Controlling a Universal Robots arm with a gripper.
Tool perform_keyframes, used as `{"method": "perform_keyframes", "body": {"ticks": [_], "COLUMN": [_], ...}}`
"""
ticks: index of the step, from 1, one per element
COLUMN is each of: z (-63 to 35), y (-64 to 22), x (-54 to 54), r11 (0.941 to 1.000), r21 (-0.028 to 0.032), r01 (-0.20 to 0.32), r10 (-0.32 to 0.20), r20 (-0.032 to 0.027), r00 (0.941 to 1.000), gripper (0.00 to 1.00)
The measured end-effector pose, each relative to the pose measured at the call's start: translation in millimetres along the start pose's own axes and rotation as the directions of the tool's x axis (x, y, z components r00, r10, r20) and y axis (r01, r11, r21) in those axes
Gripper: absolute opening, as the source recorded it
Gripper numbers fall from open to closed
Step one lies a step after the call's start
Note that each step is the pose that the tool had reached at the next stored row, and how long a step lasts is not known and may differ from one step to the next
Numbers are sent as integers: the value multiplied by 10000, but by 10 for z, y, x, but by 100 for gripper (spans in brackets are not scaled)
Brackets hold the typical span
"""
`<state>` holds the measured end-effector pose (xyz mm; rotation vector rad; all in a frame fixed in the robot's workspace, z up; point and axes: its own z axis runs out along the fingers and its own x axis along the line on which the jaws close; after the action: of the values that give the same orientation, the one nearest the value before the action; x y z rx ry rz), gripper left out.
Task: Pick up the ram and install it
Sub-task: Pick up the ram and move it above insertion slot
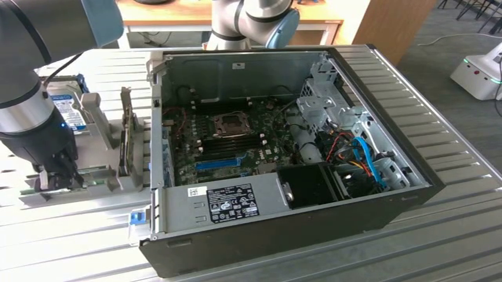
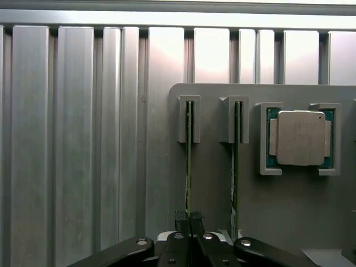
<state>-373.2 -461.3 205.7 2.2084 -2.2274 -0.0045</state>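
The ram (image 2: 188, 161) stands on edge in a slot of the grey holder (image 2: 214, 189), seen edge-on as a thin green strip. My gripper (image 2: 188, 221) is low over the holder, and its two black pads are pressed together on the middle of that stick. A second, look-alike green stick (image 2: 236, 161) stands in the neighbouring slot, untouched. In the exterior view my gripper (image 1: 56, 181) is down at the holder (image 1: 98, 183), at the exterior view's left of the open computer case (image 1: 314, 223). The motherboard (image 1: 235, 141) lies exposed inside the case.
A silver processor chip (image 2: 300, 138) sits in a pocket of the holder beside the sticks. A blue-labelled hard drive (image 1: 69, 111) stands in a rack behind my arm. The ribbed metal table (image 1: 439, 235) surrounds the case. A second arm's base (image 1: 243, 23) rises behind the case.
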Motion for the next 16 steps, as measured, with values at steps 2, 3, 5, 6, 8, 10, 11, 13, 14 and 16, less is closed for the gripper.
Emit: {"method": "perform_keyframes", "body": {"ticks": [2,3,5,6,8,10,11,13,14,16], "z": [-36,-56,-100,-123,-171,-216,-238,-285,-310,-360], "y": [0,0,0,0,1,1,1,1,1,2], "x": [0,0,0,0,0,0,0,0,0,0], "r11": [10000,10000,10000,10000,10000,10000,10000,10000,10000,10000], "r21": [1,1,0,1,0,1,1,2,0,0], "r01": [1,0,0,0,0,0,0,0,0,0], "r10": [-1,0,0,0,0,0,0,0,0,0], "r20": [0,0,0,1,1,1,1,1,1,0], "r00": [10000,10000,10000,10000,10000,10000,10000,10000,10000,10000], "gripper": [12,12,12,12,12,12,12,12,12,12]}}
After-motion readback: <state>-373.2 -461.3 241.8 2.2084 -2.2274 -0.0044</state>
